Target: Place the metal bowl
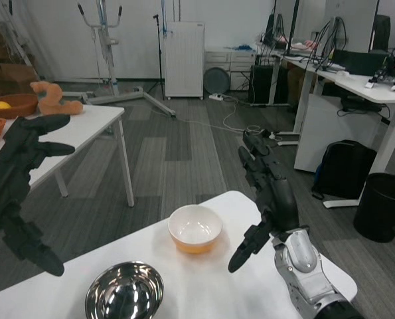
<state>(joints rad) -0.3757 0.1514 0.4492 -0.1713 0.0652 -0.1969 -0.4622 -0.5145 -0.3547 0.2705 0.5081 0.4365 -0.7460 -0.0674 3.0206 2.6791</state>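
The shiny metal bowl (125, 291) sits upright on the white table (210, 286), near its front edge and left of centre. Behind it to the right stands an orange bowl with a white inside (195, 228). My left hand (18, 179) hovers raised at the picture's left, fingers spread, holding nothing, up and to the left of the metal bowl. My right hand (267, 193) is lifted to the right of the orange bowl, fingers apart and empty.
A second white table (91, 126) at the back left carries brown bowls (12, 105) and an orange curved object (54, 98). Desks with gear stand at the right, with a black bin (383, 206) and a backpack (346, 169) on the floor.
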